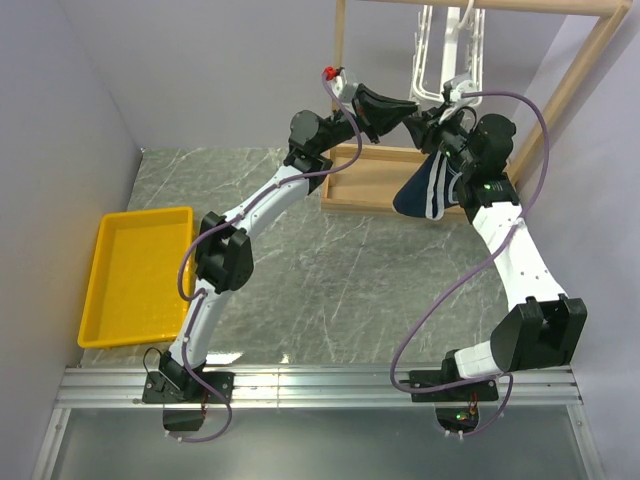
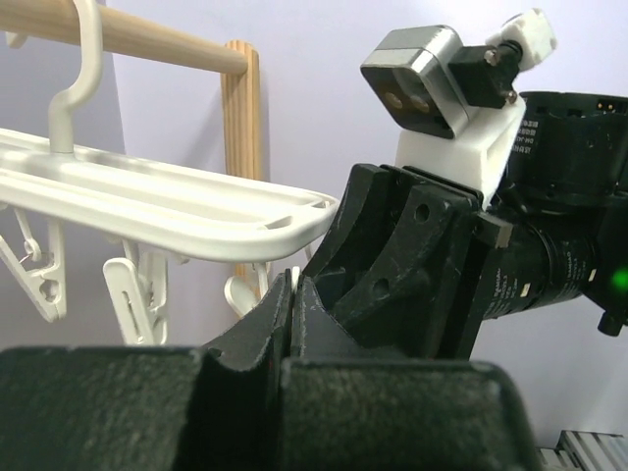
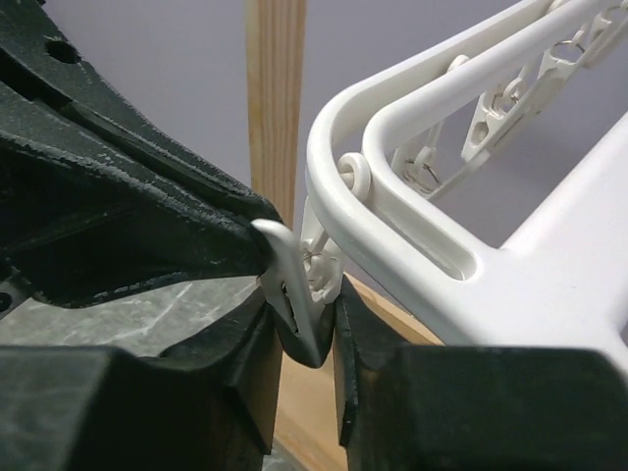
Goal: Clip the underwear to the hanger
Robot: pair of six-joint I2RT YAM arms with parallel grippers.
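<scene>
The white hanger point(image 1: 445, 55) hangs from the wooden rack; it also shows in the left wrist view point(image 2: 147, 201) and the right wrist view point(image 3: 442, 226). My right gripper point(image 3: 306, 314) is shut on one of its dangling clips point(image 3: 294, 285) at the frame's corner, with a dark fold under the clip between the fingers. The navy underwear point(image 1: 425, 190) with white trim hangs right below that gripper point(image 1: 435, 125). My left gripper point(image 2: 289, 285) is shut, a white bit of the clip showing between its tips. It point(image 1: 408, 108) meets the right gripper tip to tip, touching the clip's upper tab.
A light wooden rack frame point(image 1: 590, 60) stands on a wooden base point(image 1: 370, 180) at the back; its post point(image 3: 275, 98) is just behind the clip. Other clips point(image 2: 132, 294) dangle under the hanger. A yellow tray point(image 1: 140, 275) lies at the left of the marble table.
</scene>
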